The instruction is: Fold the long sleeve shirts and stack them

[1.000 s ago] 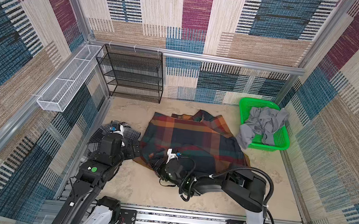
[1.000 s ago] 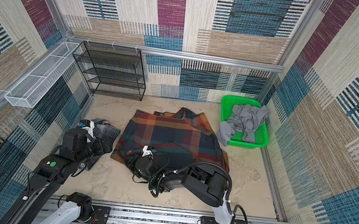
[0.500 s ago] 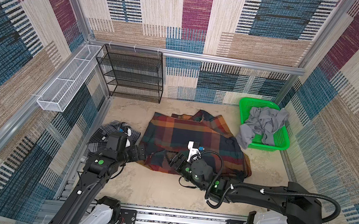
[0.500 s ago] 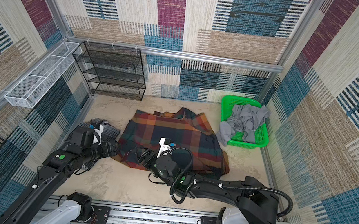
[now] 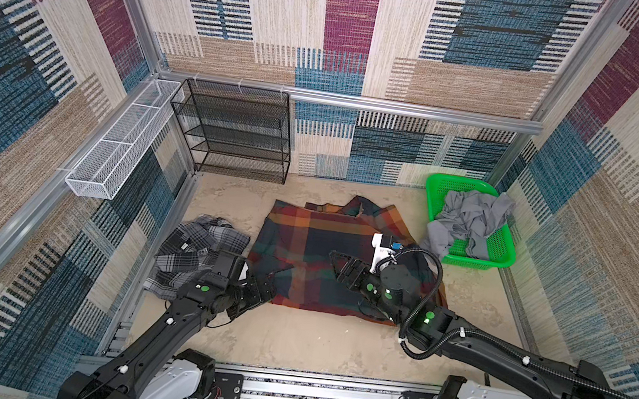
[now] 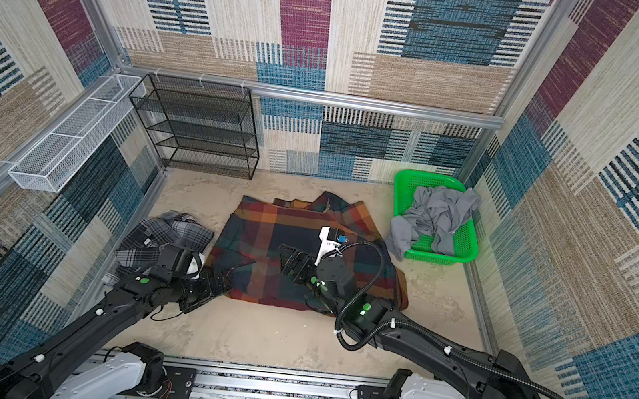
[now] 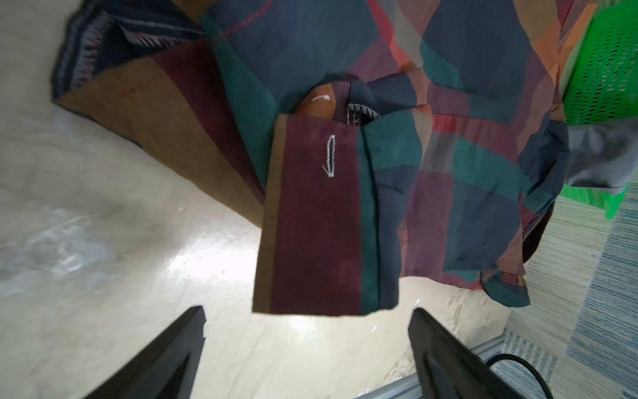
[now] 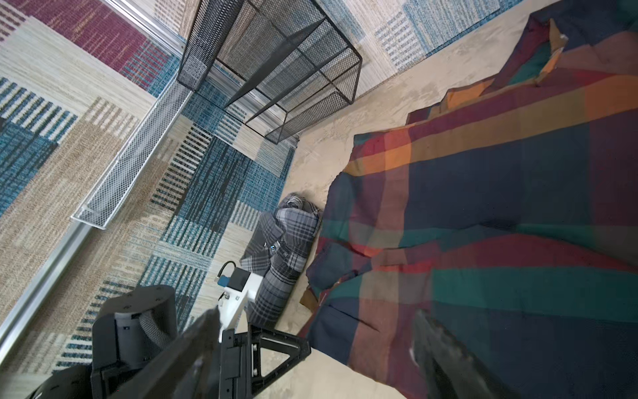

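Low over the sandy surface [image 5: 311,346], both arms stretched from the front rail. The left one bent toward the near-left corner of the big plaid shirt [image 5: 311,245], and the right one extended across it. Patchwork walls enclosed the space. A grey plaid shirt [image 5: 194,243] lay crumpled just beside the big one, and a green basket [image 5: 481,265] sat on the right. The left tool [image 7: 307,308] stood spread at a cuff [image 7: 310,224], gripping nothing. The right tool [image 8: 317,312] hung spread and empty above the big shirt.

Patchwork carpet walls [image 5: 349,24]; beige floor [image 5: 311,346]; black mesh shelf [image 5: 243,131]; white wire basket [image 5: 119,145].
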### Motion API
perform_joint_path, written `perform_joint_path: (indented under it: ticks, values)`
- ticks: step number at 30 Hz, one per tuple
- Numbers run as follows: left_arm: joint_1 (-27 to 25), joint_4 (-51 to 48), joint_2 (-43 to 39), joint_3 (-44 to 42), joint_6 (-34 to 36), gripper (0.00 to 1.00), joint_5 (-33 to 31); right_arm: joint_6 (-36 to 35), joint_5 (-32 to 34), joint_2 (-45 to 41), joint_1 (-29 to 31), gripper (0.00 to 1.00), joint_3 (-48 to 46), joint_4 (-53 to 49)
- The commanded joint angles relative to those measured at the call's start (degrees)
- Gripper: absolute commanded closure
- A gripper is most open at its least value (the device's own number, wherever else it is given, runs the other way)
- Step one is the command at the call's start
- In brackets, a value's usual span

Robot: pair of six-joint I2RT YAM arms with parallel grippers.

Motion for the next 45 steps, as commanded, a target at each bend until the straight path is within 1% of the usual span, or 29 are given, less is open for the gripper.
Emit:
perform_joint_path:
  ticks: [1,4,6,8,9,11,14,16,19,20,21,22,26,30,32,33,35,36,38,39,42,45]
  values:
    - [-0.7,6.93,0.68,-1.43,-6.59,0.08,2.09,-5.17,0.21,-1.96,-0.29,0.12,-0.92,-1.3]
    - [-1.6,9.43,1.74,-1.89,-7.9,0.14,1.84,-6.02,0.63,-4.11,-0.55,0.12,-2.56,-0.46]
    - [-1.62,9.8,2.58,-1.56,-7.38,0.2,1.05,-6.52,0.38,-5.24,-0.65,0.12,-3.5,0.51]
    - [-1.61,10.51,2.92,-1.22,-6.68,0.34,0.39,-6.95,0.21,-6.0,-0.76,0.12,-4.0,1.1]
    - [-1.61,10.41,3.1,-0.89,-6.43,0.45,-0.43,-7.07,0.07,-6.19,-0.64,0.12,-4.25,1.17]
    - [-1.62,10.08,3.76,-0.07,-5.27,0.54,-1.83,-7.37,-0.53,-6.43,-0.72,0.12,-4.58,1.62]
    - [-1.61,9.6,5.83,1.32,-3.42,0.61,-2.4,-7.51,-0.68,-6.88,-0.69,0.12,-4.96,1.69]
    - [-1.6,9.24,6.93,2.42,-1.99,0.64,-2.61,-7.78,-0.62,-7.53,-0.74,0.12,-5.32,1.89]
    - [-1.61,9.04,7.4,4.14,-0.12,0.74,-3.25,-8.42,-0.43,-8.33,-0.74,0.12,-5.67,2.09]
    - [-1.61,8.87,7.38,5.06,0.86,0.78,-3.43,-8.67,-0.26,-8.59,-0.78,0.12,-5.68,1.97]
    - [-1.61,8.2,7.35,6.2,2.07,0.88,-3.83,-8.69,0.0,-8.81,-0.77,0.12,-5.77,1.84]
    - [-1.61,7.2,7.27,7.3,3.04,1.0,-4.54,-8.7,0.11,-9.16,-0.78,0.12,-5.96,1.83]
    - [-1.61,4.75,6.64,12.7,9.6,1.0,-5.47,-8.28,0.54,-10.27,-0.74,0.12,-6.96,2.07]
    - [-2.27,1.13,5.58,18.27,18.31,1.0,-7.07,-7.87,1.2,-11.15,-0.74,0.12,-7.89,1.83]
    - [-4.25,0.56,3.8,17.86,21.59,1.0,-11.05,-6.99,1.5,-11.27,-0.75,0.12,-8.6,1.8]
    - [-5.64,0.98,2.75,16.2,22.45,1.0,-13.45,-6.38,1.67,-11.21,-0.76,0.12,-9.14,1.73]
    - [-7.24,2.78,0.92,13.51,20.88,1.0,-14.53,-5.12,2.21,-10.6,-0.79,0.12,-9.81,1.08]
    - [-9.37,3.13,0.23,12.46,20.16,1.0,-16.98,-4.43,2.54,-10.31,-0.84,0.12,-10.07,0.91]
    - [-13.19,4.11,-0.57,9.76,19.0,1.0,-23.79,-2.68,3.12,-9.68,-0.92,0.12,-10.65,0.35]
    - [-14.17,5.59,-0.86,7.49,17.8,1.0,-26.55,-1.91,3.32,-9.43,-1.12,0.12,-10.98,0.21]
    - [-14.39,11.5,-1.76,0.79,14.54,1.0,-29.82,-0.35,2.88,-8.63,-1.93,0.12,-11.55,-0.74]
    - [-14.34,15.27,-2.69,-1.75,13.82,1.0,-32.41,1.94,2.07,-8.22,-3.35,0.13,-11.99,-2.95]
